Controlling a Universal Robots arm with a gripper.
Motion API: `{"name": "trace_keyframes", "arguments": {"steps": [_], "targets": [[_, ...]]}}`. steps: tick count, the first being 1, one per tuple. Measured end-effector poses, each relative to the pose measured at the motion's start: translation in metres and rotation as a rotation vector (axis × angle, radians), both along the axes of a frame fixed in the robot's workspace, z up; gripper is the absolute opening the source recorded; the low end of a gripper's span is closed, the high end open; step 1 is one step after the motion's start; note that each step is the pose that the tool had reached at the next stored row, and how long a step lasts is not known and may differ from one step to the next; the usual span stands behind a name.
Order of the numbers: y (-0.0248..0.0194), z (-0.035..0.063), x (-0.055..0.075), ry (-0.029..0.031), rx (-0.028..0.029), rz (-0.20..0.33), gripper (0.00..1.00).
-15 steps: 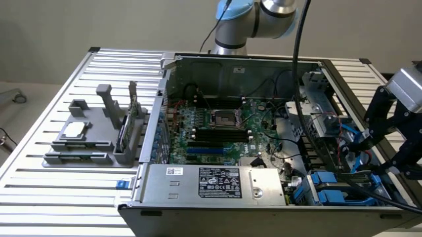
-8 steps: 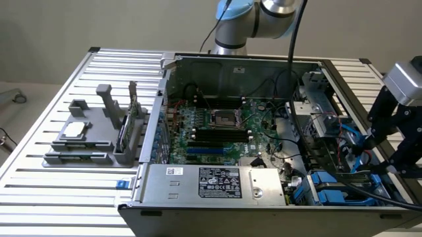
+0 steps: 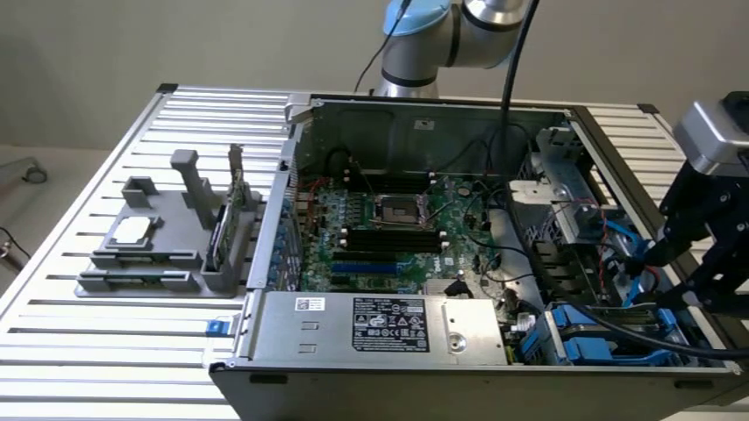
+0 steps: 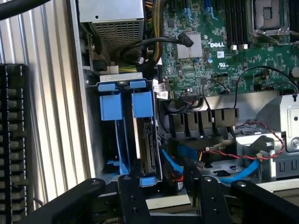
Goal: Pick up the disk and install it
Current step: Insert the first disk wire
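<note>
Inside the open computer case (image 3: 351,123), the corner drive bay (image 4: 119,77) holds the disk (image 4: 149,144) on edge. Its long axis runs from the power supply (image 4: 112,18) straight toward the end effector (image 4: 166,198) — released, spread at its near end.

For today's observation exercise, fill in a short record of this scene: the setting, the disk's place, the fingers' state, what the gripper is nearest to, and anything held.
setting: open computer case on a slatted metal table
disk place: the disk sits in its blue carrier in the drive bay, next to the power supply
fingers state: the fingers are open
nearest: the gripper is close over the drive bay, nearest the disk
held: nothing
</note>
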State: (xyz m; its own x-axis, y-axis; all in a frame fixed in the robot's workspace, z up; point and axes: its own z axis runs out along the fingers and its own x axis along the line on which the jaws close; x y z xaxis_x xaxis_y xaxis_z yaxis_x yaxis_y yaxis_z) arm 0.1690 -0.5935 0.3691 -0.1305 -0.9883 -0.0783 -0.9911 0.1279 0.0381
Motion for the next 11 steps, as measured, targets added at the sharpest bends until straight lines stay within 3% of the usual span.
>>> {"name": "trace_keyframes", "arguments": {"steps": [11], "targets": [[-0.0001,-0.0001,0.0,0.0001,0.0,-0.186,0.48]]}}
